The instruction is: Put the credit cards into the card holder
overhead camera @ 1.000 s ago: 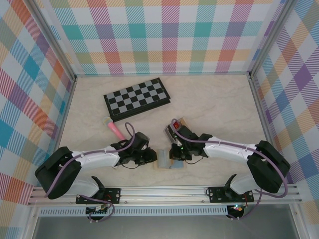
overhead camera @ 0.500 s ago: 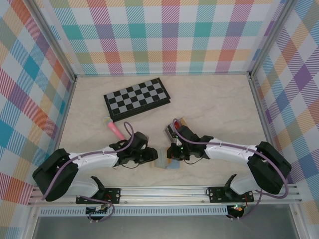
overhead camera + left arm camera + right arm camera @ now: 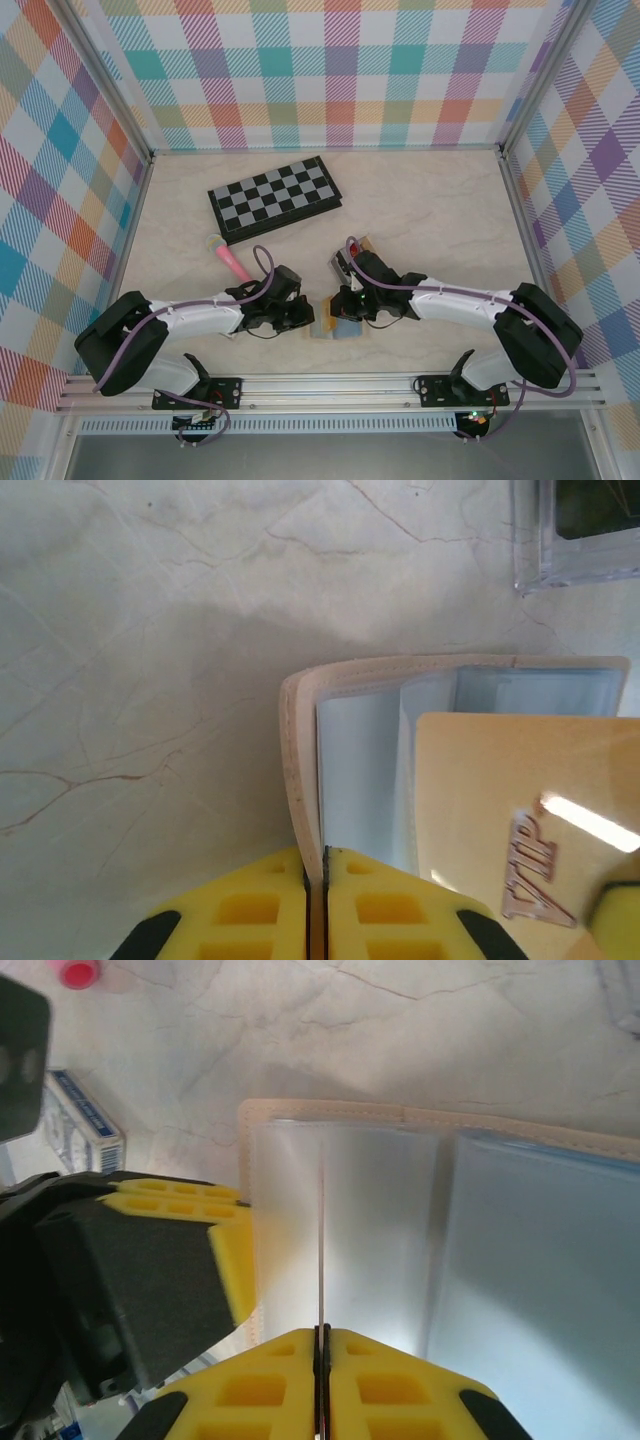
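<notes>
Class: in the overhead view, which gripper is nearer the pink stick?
Left. The left gripper, shut on the tan wallet, lies just near-right of the pink stick; the right gripper, holding the gold card, lies farther right.

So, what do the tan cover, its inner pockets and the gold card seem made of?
Tan cover: matte leather or imitation; stitched, rounded edge. Inner pockets: thin clear plastic film, glossy, see-through. Gold card: probably stiff plastic, glossy; glare streak, raised VIP lettering.
</notes>
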`<state>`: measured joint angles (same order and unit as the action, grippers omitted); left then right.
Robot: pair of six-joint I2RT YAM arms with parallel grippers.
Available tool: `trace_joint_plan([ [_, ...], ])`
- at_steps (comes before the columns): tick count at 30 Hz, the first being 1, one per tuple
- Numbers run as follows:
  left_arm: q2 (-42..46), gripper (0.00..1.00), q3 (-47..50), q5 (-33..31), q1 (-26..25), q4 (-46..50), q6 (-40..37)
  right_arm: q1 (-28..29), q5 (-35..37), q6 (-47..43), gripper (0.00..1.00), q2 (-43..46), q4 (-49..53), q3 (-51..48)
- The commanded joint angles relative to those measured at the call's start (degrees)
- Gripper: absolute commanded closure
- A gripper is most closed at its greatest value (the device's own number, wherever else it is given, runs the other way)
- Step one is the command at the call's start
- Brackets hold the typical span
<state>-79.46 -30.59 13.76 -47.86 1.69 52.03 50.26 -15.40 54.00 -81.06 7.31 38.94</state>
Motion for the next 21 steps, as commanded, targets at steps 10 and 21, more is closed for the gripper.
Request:
trace_joint_plan([
  [10,8.91,0.59,1.36,-6.73,-0.97,6.1,0.45,0.11,2.92,2.08,0.95,-3.65,1.94,-1.26],
  [21,0.6,0.65,-2.5,-3.27,-0.97,6.64,-3.47,0.14,3.51,2.25,0.96,0.33,1.75,-1.89],
])
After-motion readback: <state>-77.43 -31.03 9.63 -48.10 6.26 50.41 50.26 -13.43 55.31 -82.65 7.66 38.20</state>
